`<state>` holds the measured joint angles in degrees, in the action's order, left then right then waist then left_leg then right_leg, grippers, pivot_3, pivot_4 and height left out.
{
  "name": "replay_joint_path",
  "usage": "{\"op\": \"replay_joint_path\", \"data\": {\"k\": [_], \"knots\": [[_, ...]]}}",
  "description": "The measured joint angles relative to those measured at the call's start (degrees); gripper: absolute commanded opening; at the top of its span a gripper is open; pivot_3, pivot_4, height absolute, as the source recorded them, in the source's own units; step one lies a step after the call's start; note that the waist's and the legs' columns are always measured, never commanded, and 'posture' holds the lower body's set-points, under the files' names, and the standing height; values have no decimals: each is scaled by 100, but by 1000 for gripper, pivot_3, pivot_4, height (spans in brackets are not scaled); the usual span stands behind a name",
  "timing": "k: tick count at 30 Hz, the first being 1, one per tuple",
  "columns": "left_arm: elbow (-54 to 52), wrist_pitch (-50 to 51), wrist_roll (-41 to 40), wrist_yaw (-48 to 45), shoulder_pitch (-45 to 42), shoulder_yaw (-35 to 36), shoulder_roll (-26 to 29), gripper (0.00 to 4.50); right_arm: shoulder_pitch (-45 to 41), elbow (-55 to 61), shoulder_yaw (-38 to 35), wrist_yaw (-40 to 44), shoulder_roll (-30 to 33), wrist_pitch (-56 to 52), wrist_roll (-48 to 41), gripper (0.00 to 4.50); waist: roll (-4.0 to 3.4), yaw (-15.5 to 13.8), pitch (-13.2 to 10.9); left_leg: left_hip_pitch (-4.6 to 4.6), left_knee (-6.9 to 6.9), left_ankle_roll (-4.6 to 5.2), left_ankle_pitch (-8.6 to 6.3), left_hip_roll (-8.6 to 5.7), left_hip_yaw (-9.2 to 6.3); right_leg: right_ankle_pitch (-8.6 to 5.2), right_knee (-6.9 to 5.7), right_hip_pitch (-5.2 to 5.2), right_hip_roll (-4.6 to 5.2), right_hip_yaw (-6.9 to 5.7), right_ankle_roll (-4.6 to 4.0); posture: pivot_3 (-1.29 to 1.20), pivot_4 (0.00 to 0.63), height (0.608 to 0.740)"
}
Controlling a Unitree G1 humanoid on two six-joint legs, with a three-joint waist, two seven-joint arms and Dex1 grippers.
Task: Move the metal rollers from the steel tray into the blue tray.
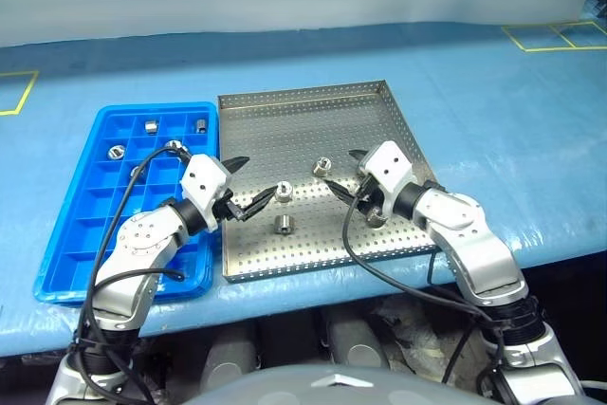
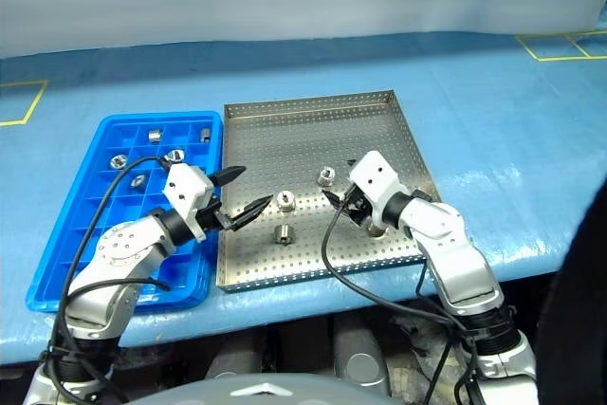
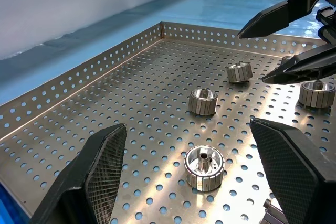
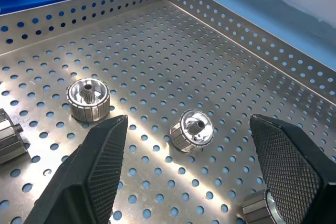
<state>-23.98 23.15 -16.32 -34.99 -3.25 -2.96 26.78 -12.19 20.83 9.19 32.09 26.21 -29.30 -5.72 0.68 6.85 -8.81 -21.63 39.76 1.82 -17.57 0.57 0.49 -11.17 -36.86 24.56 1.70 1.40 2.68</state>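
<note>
The steel tray [image 1: 313, 111] lies in the middle of the blue table, and the blue tray [image 1: 81, 225] sits against its left side. Several metal rollers stand in the steel tray, among them one [image 1: 322, 166] at the centre, one [image 1: 283, 192] to its left and one [image 1: 284, 225] nearer the front. Several more rollers [image 1: 151, 124] sit in the blue tray's far compartments. My left gripper [image 1: 251, 182] is open over the steel tray's left part, with a roller [image 3: 204, 167] between and just beyond its fingers. My right gripper [image 1: 346, 174] is open facing it, with a tilted roller [image 4: 192, 130] ahead.
The steel tray's front rim [image 1: 322, 267] lies close to the table's near edge. Yellow tape squares [image 1: 555, 37] mark the table at far right and far left. Black cables loop off both wrists. Bare blue table stretches behind both trays.
</note>
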Motion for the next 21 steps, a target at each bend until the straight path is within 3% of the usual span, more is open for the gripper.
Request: {"op": "replay_joint_path", "data": {"k": [6,21], "knots": [[0,-36,20,24,-17,-42,-28,4117,-83,-275,-125,-477,-260,366,201,3888,0,-3,0,0,0,0,0,0,1,0,0,1,0,1,0,-182,150,740],[0,-111,43,33,-16,-46,-20,4117,-96,-200,-62,-122,-205,55,34,3888,0,-3,0,0,0,0,0,0,0,0,0,0,0,1,0,-182,150,740]]}}
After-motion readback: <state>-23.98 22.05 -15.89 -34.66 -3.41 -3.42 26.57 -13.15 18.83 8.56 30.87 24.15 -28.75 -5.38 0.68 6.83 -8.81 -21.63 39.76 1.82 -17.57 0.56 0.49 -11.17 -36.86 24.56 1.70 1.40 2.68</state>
